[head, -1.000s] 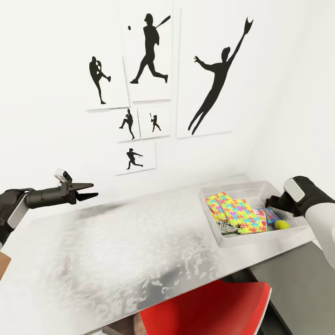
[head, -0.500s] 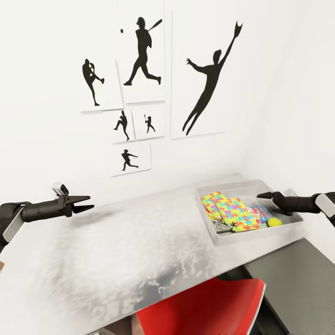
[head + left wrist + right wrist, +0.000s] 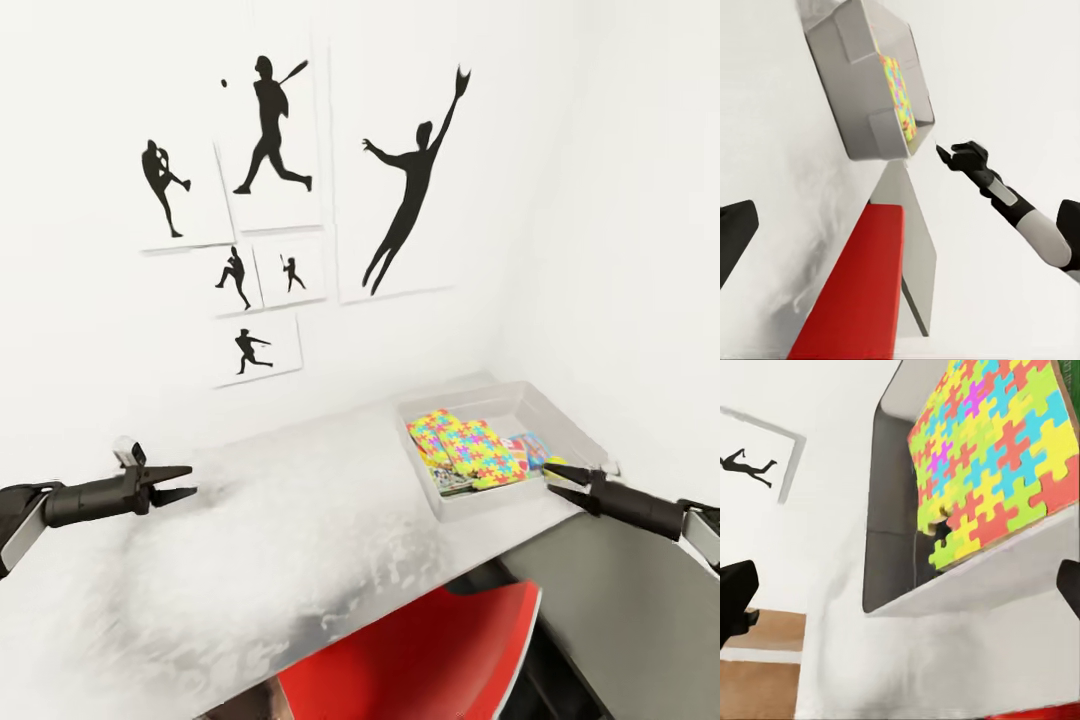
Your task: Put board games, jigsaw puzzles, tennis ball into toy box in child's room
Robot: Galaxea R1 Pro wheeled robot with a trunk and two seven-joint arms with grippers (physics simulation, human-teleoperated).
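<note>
While level, both grippers (image 3: 178, 484) (image 3: 556, 481) gape empty

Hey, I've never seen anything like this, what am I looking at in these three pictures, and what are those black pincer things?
These are simulator renders from a two-armed wheeled robot. The big picture comes from its head camera, looking down at a table. The other two come from cameras on its wrists. The black pincers are its end effectors: the left end effector hangs open over the table, holding nothing, and the right end effector is open beside the toy box, also holding nothing. In that grey tray lie bright jigsaw puzzles on top of printed game boxes. A red chair stands in front, and baseball silhouette pictures hang on the wall.
</note>
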